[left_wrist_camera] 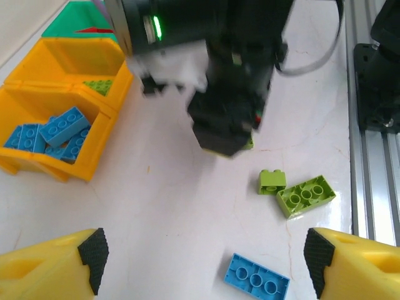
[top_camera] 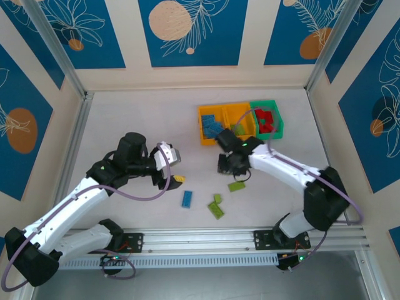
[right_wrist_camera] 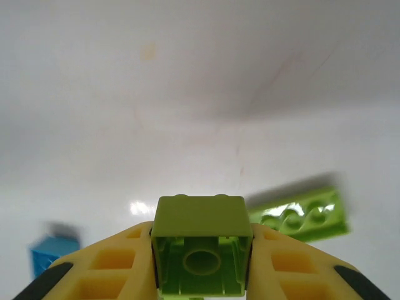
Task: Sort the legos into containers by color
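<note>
SORTING TABLE: My right claw (right_wrist_camera: 201, 256) pinches a lime brick (right_wrist_camera: 201, 231) between its two yellow fingers (right_wrist_camera: 112, 265) at the bottom centre of the right wrist view. The brick's hollow underside faces the camera and its studs show along its top edge. On the white table (right_wrist_camera: 187, 94) beyond, a flat lime piece (right_wrist_camera: 303, 215) lies blurred to the right of the held brick, and a loose blue brick (right_wrist_camera: 53, 250) sits at the lower left.

Seen from overhead, that claw (top_camera: 232, 165) hangs mid-frame, just below the row of three joined bins (top_camera: 240, 107). The left orange-yellow bin holds blue bricks (top_camera: 211, 124), the middle one holds lime pieces, and the green bin at right holds red bricks (top_camera: 265, 119).

My left claw (left_wrist_camera: 203, 259) is spread wide and grips nothing, its fingers (left_wrist_camera: 56, 269) in the bottom corners of the left wrist view. The loose blue brick (left_wrist_camera: 257, 278) lies on the table between them, nearer the right-hand corner. Above it, a small lime brick (left_wrist_camera: 272, 181) sits just beside a wider lime brick (left_wrist_camera: 306, 195).
</note>
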